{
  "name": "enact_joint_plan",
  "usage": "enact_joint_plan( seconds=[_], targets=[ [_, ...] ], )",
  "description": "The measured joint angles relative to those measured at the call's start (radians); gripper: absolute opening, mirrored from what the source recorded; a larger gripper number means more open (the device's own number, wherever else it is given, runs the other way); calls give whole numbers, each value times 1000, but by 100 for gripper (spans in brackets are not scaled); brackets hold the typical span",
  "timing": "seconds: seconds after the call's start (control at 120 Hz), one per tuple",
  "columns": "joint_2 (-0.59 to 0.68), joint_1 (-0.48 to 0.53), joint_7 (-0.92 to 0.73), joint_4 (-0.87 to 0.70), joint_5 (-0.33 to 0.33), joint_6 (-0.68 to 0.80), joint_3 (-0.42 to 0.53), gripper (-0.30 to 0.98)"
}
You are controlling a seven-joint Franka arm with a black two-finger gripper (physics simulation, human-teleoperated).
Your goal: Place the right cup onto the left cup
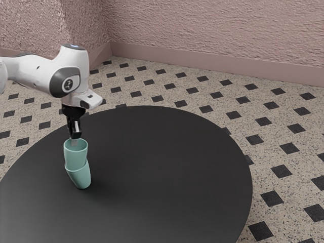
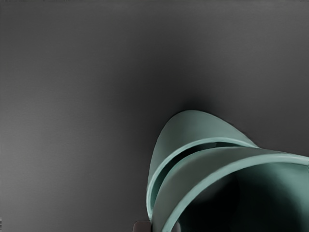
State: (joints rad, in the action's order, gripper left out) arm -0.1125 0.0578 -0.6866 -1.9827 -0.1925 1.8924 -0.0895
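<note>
Fingers (image 1: 75, 135) are almost closed, with the thin wall of the upper cup (image 1: 76, 155) gripped between them at its rim. This smooth, mint-green cup sits partly inside the mouth of the lower cup (image 1: 81, 176), which has the same colour and is tilted, above the round black counter (image 1: 167, 167), smooth and matte.

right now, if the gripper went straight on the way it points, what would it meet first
Probably the lower cup: the gripper points down with the upper cup in its jaws, already partly inside the lower one. How much depth remains is unclear.
</note>
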Motion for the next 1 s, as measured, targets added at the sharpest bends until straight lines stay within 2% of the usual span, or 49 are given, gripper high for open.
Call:
enact_joint_plan(
  seconds=[0.092, 0.292, 0.458, 0.6, 0.675, 0.808, 1.0],
  targets=[
    [-4, 0, 0, 2, 1, 3, 1, -10],
    [4, -7, -2, 2, 6, 2, 1, 33],
    [24, -13, -3, 4, 7, 2, 0, 52],
    [35, -42, -8, 60, 13, -3, 0, 60],
    [30, -67, -18, 116, 40, -11, 0, 63],
    [19, -119, -37, 209, 66, -52, -28, 65],
    [33, -140, -64, 326, 75, -134, -39, 67]
  ],
)
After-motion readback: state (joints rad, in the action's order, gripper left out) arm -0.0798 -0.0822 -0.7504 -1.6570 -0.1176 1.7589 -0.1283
